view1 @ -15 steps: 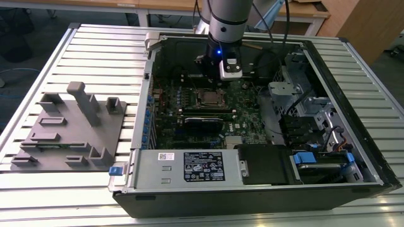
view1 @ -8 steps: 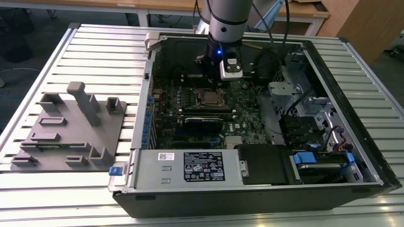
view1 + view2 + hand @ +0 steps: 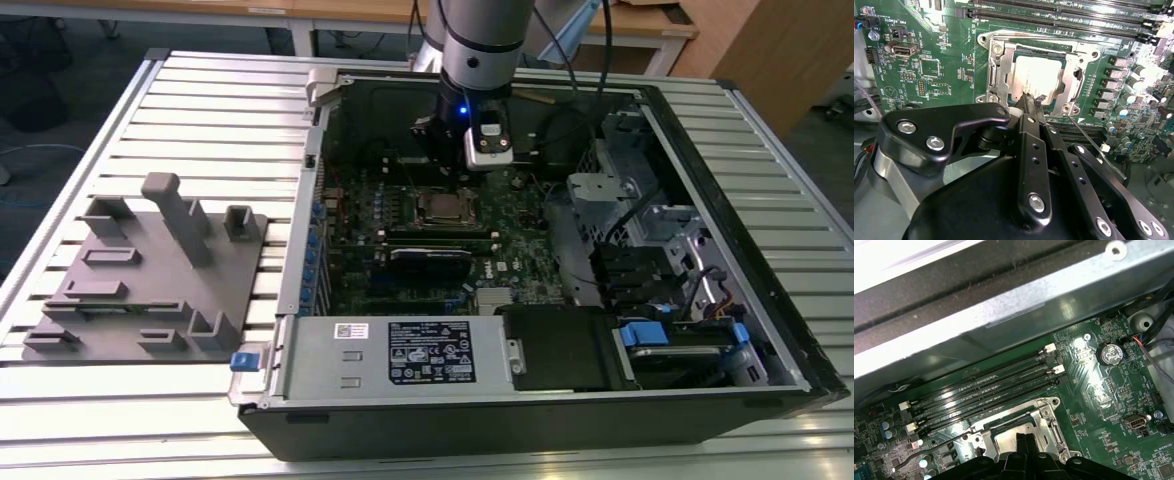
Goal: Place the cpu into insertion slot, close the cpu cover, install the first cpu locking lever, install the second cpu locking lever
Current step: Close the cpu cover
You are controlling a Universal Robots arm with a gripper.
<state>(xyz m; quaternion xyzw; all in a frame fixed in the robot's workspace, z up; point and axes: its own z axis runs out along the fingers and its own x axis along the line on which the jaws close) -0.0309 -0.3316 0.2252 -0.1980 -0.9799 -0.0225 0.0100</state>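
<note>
The pale cpu lies flat in the insertion slot, the silvery cpu cover closed around it.

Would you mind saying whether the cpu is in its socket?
In: the cpu lies flat inside the socket, the cover framing it.

Slatted metal table carries two items: open PC case toward the exterior view's right, grey moulded fixture block toward its left, near each other, not touching.

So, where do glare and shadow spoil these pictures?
Second wrist view: glare whitens part of the green circuit board, and the pale square metal cpu shines. First wrist view: the silvery metal case wall glares brightly. Exterior view: the black computer case is shaded inside.
</note>
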